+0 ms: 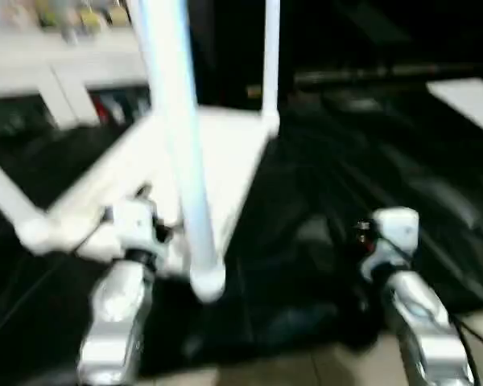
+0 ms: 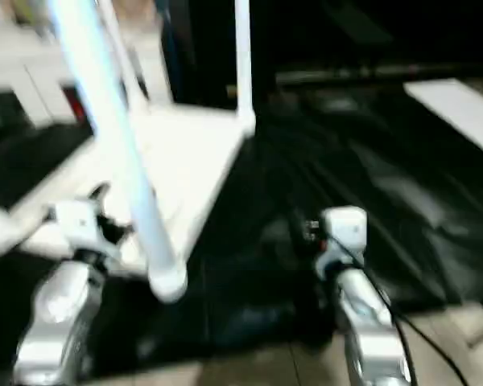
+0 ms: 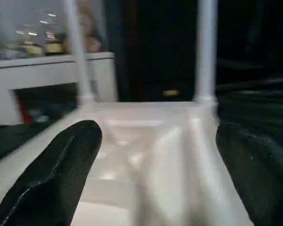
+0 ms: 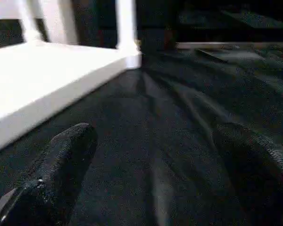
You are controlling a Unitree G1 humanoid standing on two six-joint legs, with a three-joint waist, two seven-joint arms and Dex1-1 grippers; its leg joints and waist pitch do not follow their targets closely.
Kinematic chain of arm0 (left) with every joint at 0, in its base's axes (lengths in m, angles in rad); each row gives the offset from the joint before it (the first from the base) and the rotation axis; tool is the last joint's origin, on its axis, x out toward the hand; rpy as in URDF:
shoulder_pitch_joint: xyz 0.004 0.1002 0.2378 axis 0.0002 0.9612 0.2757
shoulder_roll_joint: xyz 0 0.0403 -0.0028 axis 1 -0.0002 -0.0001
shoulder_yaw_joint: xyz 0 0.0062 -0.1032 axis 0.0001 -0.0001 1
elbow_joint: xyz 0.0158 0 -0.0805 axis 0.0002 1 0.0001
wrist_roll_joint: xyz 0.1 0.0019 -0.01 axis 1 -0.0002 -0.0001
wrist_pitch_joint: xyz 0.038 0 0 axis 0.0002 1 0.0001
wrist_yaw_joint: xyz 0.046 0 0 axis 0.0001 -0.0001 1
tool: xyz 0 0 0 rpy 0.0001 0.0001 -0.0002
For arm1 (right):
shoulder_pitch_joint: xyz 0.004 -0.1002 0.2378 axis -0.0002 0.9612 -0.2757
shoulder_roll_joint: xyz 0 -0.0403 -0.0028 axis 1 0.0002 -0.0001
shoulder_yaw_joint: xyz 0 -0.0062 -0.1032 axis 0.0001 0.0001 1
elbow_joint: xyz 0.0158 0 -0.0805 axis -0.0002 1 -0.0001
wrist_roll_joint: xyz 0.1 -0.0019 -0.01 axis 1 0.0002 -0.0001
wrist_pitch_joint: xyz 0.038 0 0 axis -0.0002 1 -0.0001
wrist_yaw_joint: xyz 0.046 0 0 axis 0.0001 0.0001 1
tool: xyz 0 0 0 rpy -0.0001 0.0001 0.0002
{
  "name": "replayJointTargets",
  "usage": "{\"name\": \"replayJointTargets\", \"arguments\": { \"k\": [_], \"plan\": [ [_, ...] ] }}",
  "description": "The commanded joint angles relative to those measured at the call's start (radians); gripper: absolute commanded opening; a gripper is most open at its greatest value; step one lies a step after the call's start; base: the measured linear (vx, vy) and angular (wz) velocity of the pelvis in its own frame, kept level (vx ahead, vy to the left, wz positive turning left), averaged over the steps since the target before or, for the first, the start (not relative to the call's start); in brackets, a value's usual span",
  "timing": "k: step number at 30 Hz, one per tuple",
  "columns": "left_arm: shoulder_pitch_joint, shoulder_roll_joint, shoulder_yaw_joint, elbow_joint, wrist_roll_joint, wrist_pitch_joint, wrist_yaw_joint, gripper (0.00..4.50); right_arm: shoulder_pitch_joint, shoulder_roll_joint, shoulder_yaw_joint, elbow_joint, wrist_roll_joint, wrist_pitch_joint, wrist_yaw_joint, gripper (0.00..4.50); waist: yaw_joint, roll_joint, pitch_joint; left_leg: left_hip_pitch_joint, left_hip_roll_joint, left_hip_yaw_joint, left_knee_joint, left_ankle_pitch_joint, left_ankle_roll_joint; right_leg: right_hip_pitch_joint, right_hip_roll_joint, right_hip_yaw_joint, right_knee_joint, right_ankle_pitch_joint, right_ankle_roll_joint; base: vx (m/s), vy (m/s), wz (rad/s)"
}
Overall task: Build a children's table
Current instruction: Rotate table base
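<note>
The children's table lies upside down on a black cloth, its white top facing me. Four white legs stand in its corner sockets: a near one, two far ones, and one slanting off at the left. My left gripper is open at the near edge of the top, its black fingers spread over the white underside, holding nothing. My right gripper is open and empty above the cloth, to the right of the top. Its white wrist shows beside the table.
A white cabinet with shelves stands at the back left. A flat white panel lies at the back right. The black cloth is wrinkled, and pale flooring shows along the near edge.
</note>
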Motion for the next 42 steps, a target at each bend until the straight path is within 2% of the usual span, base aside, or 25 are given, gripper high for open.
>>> {"name": "replayJointTargets", "arguments": {
  "k": [1,2,3,4,5,6,7,8,14,25,26,28,29,30,31,32,33,34,35,36,37,38,39,41,42],
  "plan": [
    [0.018,0.019,0.037,0.003,0.017,0.000,0.019,4.50,-0.012,0.008,0.032,-0.004,-0.002,-0.004,0.017,4.41,0.028,0.021,-0.047,-0.006,0.067,-0.023,-0.093,0.403,0.051,0.031,-0.078,-0.010,-0.053,0.622,0.086,0.122,0.014,-0.09],
    [0.019,0.026,0.048,0.013,0.018,-0.006,0.023,4.50,-0.013,0.002,0.039,0.000,0.003,-0.005,0.029,4.41,-0.013,0.036,-0.039,0.027,0.178,-0.107,-0.126,0.415,0.212,-0.019,-0.060,-0.040,0.016,0.549,0.101,0.103,0.027,-0.19],
    [0.020,0.031,0.054,0.019,0.023,-0.011,0.028,4.50,-0.013,0.000,0.041,0.001,0.007,-0.006,0.037,4.41,-0.017,0.050,-0.060,0.099,0.252,-0.173,-0.094,0.653,0.367,-0.082,-0.088,0.020,0.050,0.271,0.073,0.103,0.027,-0.19],
    [0.021,0.033,0.056,0.020,0.026,-0.012,0.031,4.50,-0.013,0.000,0.042,0.002,0.008,-0.007,0.039,4.41,-0.016,0.044,-0.065,0.105,0.250,-0.175,-0.084,0.732,0.378,-0.094,-0.105,0.044,0.034,0.232,0.060,0.043,0.021,-0.18],
    [0.020,0.040,0.059,0.028,0.024,-0.009,0.022,4.50,-0.014,-0.003,0.045,0.002,0.011,-0.007,0.046,4.41,0.000,0.034,-0.060,0.066,0.186,-0.133,-0.102,0.702,0.301,-0.074,-0.083,0.039,0.002,0.242,0.035,-0.016,0.058,-0.02],
    [0.020,0.063,0.061,0.038,0.011,0.002,-0.007,4.50,-0.017,-0.008,0.049,0.004,0.016,-0.009,0.067,4.41,0.014,0.020,-0.047,0.026,0.129,-0.078,-0.116,0.400,0.207,-0.061,-0.076,0.029,-0.043,0.217,-0.024,-0.016,0.058,-0.02],
    [0.020,0.063,0.061,0.038,0.011,0.002,-0.007,4.50,-0.017,-0.008,0.049,0.004,0.016,-0.009,0.067,4.41,0.014,0.020,-0.047,0.026,0.129,-0.078,-0.116,0.400,0.207,-0.061,-0.076,0.029,-0.043,0.217,-0.024,-0.061,0.043,-0.05],
    [0.019,0.073,0.061,0.041,0.003,0.006,-0.019,4.50,-0.019,-0.009,0.049,0.006,0.017,-0.009,0.074,4.41,0.024,0.006,-0.037,-0.002,0.102,-0.037,-0.123,-0.087,0.045,-0.035,-0.131,0.033,-0.088,0.123,-0.133,-0.082,0.009,-0.12],
    [-0.013,0.269,-0.015,0.080,-0.051,0.041,-0.371,4.50,-0.057,-0.072,0.066,0.031,0.052,-0.014,0.195,4.41,0.019,0.014,-0.012,0.025,0.122,-0.039,-0.176,-0.717,-0.232,-0.078,-0.113,0.014,-0.116,-0.421,-0.092,-0.104,0.013,-0.13],
    [-0.104,0.535,-0.244,0.128,0.067,0.132,-0.784,4.50,-0.105,-0.223,0.129,0.094,0.026,-0.025,0.424,4.41,0.034,0.012,-0.007,0.031,0.117,0.002,-0.210,-0.775,-0.246,-0.092,-0.105,0.000,-0.113,-0.504,-0.091,-0.082,0.026,-0.11],
    [-0.148,0.519,-0.236,0.172,0.078,0.120,-0.759,4.50,-0.111,-0.234,0.141,0.100,0.021,-0.026,0.434,4.41,0.033,0.005,-0.001,0.077,0.108,0.012,-0.151,-0.697,-0.223,-0.129,-0.132,-0.001,-0.170,-0.632,-0.086,-0.124,0.024,-0.09],
    [-0.163,0.480,-0.193,0.184,0.040,0.121,-0.701,4.50,-0.112,-0.225,0.139,0.110,0.015,-0.024,0.407,4.41,0.014,0.010,0.020,0.113,0.085,-0.016,-0.025,-0.532,-0.179,-0.140,-0.187,-0.048,-0.261,-0.786,-0.062,-0.126,0.058,-0.19],
    [-0.163,0.456,-0.163,0.182,0.021,0.130,-0.649,4.50,-0.112,-0.212,0.136,0.118,0.003,-0.020,0.373,4.41,-0.018,0.048,0.041,0.102,0.091,-0.036,-0.034,-0.612,-0.208,-0.111,-0.145,-0.201,-0.268,-0.700,-0.033,0.009,0.111,-0.36],
    [-0.133,0.384,-0.061,0.163,-0.030,0.165,-0.476,4.50,-0.108,-0.154,0.102,0.140,-0.020,-0.014,0.242,4.41,0.083,0.096,0.058,-0.236,0.000,0.096,-0.348,-1.019,-0.430,0.167,0.016,-0.230,0.143,-0.258,-0.074,0.009,0.111,-0.36],
    [-0.132,0.381,-0.058,0.162,-0.031,0.166,-0.470,4.50,-0.108,-0.152,0.100,0.141,-0.021,-0.013,0.237,4.41,0.083,0.096,0.058,-0.236,0.000,0.096,-0.348,-1.019,-0.430,0.167,0.016,-0.230,0.143,-0.258,-0.074,-0.002,0.066,-0.05],
    [-0.127,0.369,-0.037,0.159,-0.041,0.174,-0.442,4.50,-0.108,-0.141,0.091,0.146,-0.022,-0.014,0.216,4.41,0.145,0.023,-0.057,-0.208,0.036,0.212,-0.272,-0.494,-0.496,0.159,-0.044,-0.112,0.187,-0.528,-0.063,0.032,-0.185,0.32],
    [-0.113,0.337,0.012,0.162,-0.078,0.159,-0.399,4.50,-0.102,-0.115,0.073,0.148,-0.012,-0.012,0.180,4.41,0.023,-0.086,-0.052,0.101,0.105,0.058,0.154,0.013,-0.238,-0.218,-0.215,-0.067,-0.153,-1.049,0.007,0.032,-0.185,0.32],
    [-0.096,0.308,0.060,0.172,-0.067,0.164,-0.312,4.50,-0.092,-0.084,0.056,0.145,-0.001,-0.011,0.146,4.41,0.053,-0.025,-0.017,-0.003,0.099,0.008,0.118,0.052,-0.117,-0.096,-0.255,0.038,-0.180,-0.992,-0.114,0.270,-0.224,0.14],
    [-0.078,0.280,0.097,0.177,-0.052,0.138,-0.231,4.50,-0.082,-0.056,0.045,0.140,0.010,-0.010,0.120,4.41,0.064,-0.016,0.030,-0.058,0.091,-0.037,0.149,0.042,-0.101,-0.024,-0.242,0.030,-0.154,-0.809,-0.257,0.161,0.028,0.05],
    [-0.068,0.260,0.121,0.182,-0.036,0.117,-0.179,4.50,-0.075,-0.039,0.039,0.135,0.017,-0.011,0.105,4.41,0.080,0.002,0.005,-0.007,0.101,-0.061,0.097,-0.031,-0.136,-0.005,-0.174,0.005,-0.090,-0.533,-0.284,0.161,0.028,0.05],
    [-0.053,0.240,0.132,0.171,-0.016,0.125,-0.134,4.50,-0.070,-0.026,0.038,0.127,0.022,-0.010,0.095,4.41,0.080,0.002,0.005,-0.007,0.101,-0.061,0.097,-0.031,-0.136,-0.005,-0.174,0.005,-0.090,-0.533,-0.284,-0.092,0.059,0.37],
    [-0.034,0.216,0.131,0.147,0.001,0.108,-0.108,4.50,-0.065,-0.013,0.036,0.118,0.026,-0.011,0.084,4.41,0.047,0.040,-0.039,0.103,0.238,-0.137,-0.082,-0.162,-0.075,-0.082,-0.068,-0.017,0.051,0.025,-0.213,-0.108,0.056,0.31],
    [-0.017,0.182,0.120,0.103,0.002,0.122,-0.089,4.50,-0.062,0.008,0.026,0.107,0.036,-0.006,0.064,4.41,0.042,0.055,-0.047,0.096,0.211,-0.120,-0.062,0.076,0.066,-0.081,-0.074,-0.021,0.054,0.198,-0.196,-0.108,0.056,0.31],
    [0.000,0.138,0.102,0.045,-0.003,0.147,-0.063,4.50,-0.059,0.037,0.011,0.092,0.047,0.003,0.034,4.41,0.055,0.043,-0.037,0.056,0.176,-0.071,-0.057,0.225,0.191,-0.069,-0.093,-0.006,0.010,0.251,-0.183,-0.034,0.072,0.03],
    [0.000,0.138,0.102,0.045,-0.003,0.147,-0.063,4.50,-0.059,0.037,0.011,0.092,0.047,0.003,0.034,4.41,0.061,0.041,-0.035,0.042,0.167,-0.059,-0.059,0.195,0.180,-0.059,-0.103,-0.001,-0.004,0.257,-0.188,-0.038,0.064,0.01]
  ]
}}
